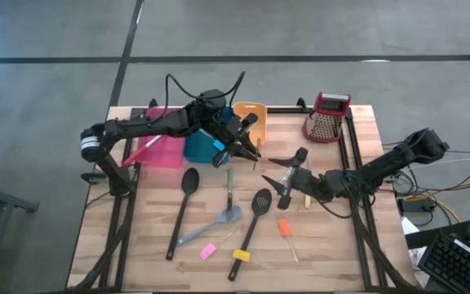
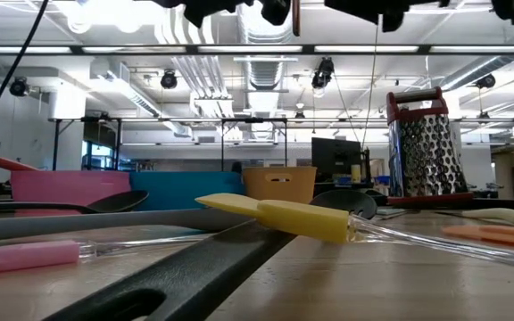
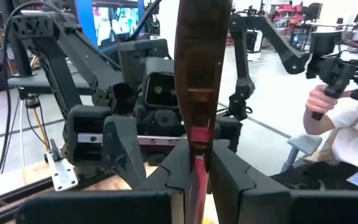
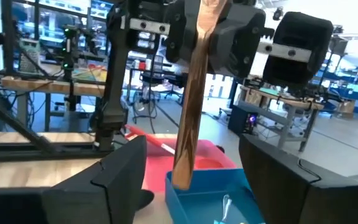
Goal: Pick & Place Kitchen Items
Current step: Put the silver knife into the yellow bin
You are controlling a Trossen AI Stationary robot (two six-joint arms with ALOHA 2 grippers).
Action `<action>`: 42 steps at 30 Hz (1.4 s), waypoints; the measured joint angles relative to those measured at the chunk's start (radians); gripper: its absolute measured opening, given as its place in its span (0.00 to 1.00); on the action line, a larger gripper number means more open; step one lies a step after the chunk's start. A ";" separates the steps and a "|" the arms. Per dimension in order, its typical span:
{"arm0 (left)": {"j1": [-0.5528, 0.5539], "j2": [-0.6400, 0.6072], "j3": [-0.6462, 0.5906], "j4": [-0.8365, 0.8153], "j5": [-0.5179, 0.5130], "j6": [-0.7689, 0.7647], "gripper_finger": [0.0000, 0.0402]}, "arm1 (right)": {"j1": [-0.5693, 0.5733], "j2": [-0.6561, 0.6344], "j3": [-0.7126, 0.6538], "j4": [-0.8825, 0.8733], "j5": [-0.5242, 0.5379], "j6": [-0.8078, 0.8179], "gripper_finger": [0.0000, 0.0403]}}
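My left gripper (image 1: 250, 150) hovers above the table's middle, beside the teal bin (image 1: 198, 147), shut on a long brown wooden utensil (image 4: 191, 93). My right gripper (image 1: 288, 175) is open and faces it from the right, its fingers (image 4: 123, 171) spread wide and touching nothing. Loose on the boards lie a black ladle (image 1: 188, 184), a black slotted spoon (image 1: 259, 202), a grey spatula (image 1: 219, 224), and pink-handled (image 1: 208, 251), yellow-handled (image 1: 241, 256) and orange-handled (image 1: 284, 227) tools. A red spoon (image 1: 141, 151) leans in the pink bin (image 1: 160, 151). My left gripper pinches the wooden utensil between its two fingers at a reddish stretch (image 3: 197, 140) well below the upper end. The fingers lie level, coming from the table's left, across the stick. The utensil is lifted clear and hangs nearly upright, its free end (image 4: 182, 177) over bare boards right of the teal bin.
An orange bin (image 1: 250, 114) and a red-topped metal grater (image 1: 327, 118) stand at the far edge. Black rails run along the table's right side (image 1: 353, 163). A person's hand (image 3: 319, 102) shows in the room beyond. Bare boards lie at the near right.
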 joint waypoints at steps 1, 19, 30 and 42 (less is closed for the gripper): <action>0.000 0.000 0.000 0.000 -0.001 0.000 0.09 | -0.010 0.011 0.011 0.001 -0.010 0.001 0.63; 0.000 0.000 0.000 0.000 0.001 -0.018 0.09 | -0.134 0.132 0.141 -0.009 -0.133 0.083 0.39; 0.006 -0.022 0.001 -0.046 -0.026 -0.045 0.26 | -0.144 0.089 0.137 -0.088 -0.134 0.092 0.10; 0.042 -0.310 0.007 -0.482 -0.481 0.017 0.53 | -0.175 -0.063 0.136 -0.274 -0.112 0.203 0.10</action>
